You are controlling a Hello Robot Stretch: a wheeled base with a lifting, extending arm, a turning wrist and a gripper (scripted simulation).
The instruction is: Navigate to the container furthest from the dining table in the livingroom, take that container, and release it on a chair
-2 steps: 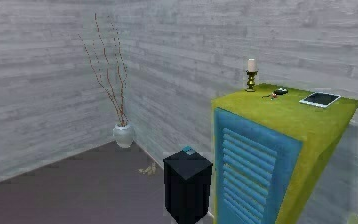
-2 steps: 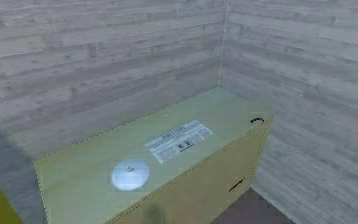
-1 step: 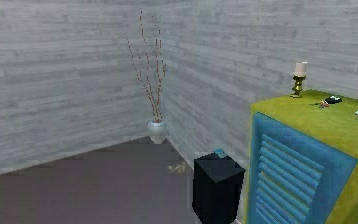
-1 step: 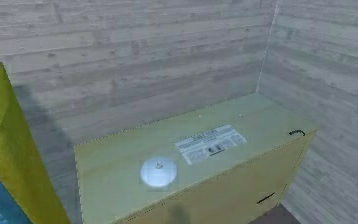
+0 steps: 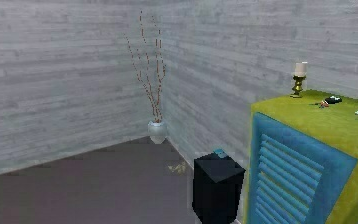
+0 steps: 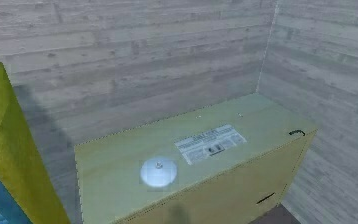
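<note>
A dark square bin (image 5: 218, 186) with a small teal thing on its top stands on the floor at the forward view's lower middle, next to a yellow-green cabinet with blue slatted doors (image 5: 299, 165). On that cabinet's top stand a candle on a holder (image 5: 300, 82) and some small dark items (image 5: 332, 101). In the arm side view, a large tan dresser stands against the wall, bearing a newspaper and a white round object (image 6: 159, 173).
A white vase with tall bare twigs (image 5: 155, 126) stands in the far corner in the forward view. Grey plank walls close the room on both sides. Dark floor lies free at the forward view's left. The yellow-green cabinet's edge (image 6: 12, 150) rises at the arm side view's left.
</note>
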